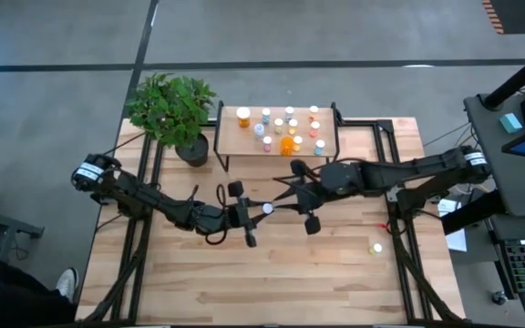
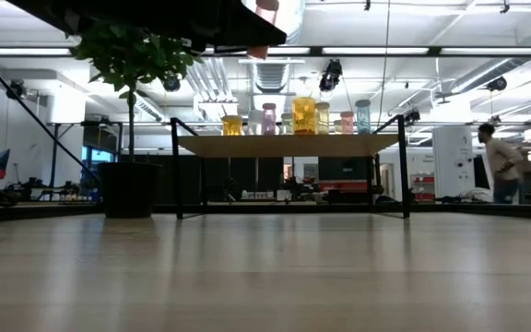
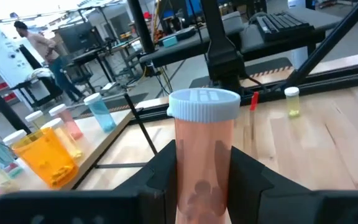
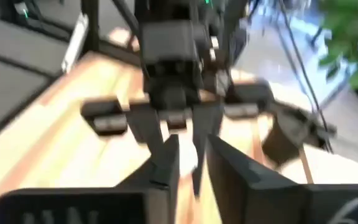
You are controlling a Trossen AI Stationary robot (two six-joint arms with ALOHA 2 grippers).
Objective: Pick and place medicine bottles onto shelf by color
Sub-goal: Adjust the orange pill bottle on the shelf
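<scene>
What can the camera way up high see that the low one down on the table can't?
Only the high view: the right gripper, close to the left gripper mid-table, and a lone yellow bottle on the tabletop. Only the low view: a person in the room behind. Both: the left gripper holding a pink bottle, the shelf loaded with medicine bottles, and the potted plant.

I count about thirteen small bottles (image 1: 278, 128) on the one shelf (image 1: 229, 141), one big orange bottle (image 1: 287, 144) among them. One pink bottle (image 3: 202, 149) sits in my left claw (image 1: 259, 212), one yellow bottle (image 1: 377, 247) on the table (image 1: 335, 282), one potted plant (image 1: 173, 109).
</scene>
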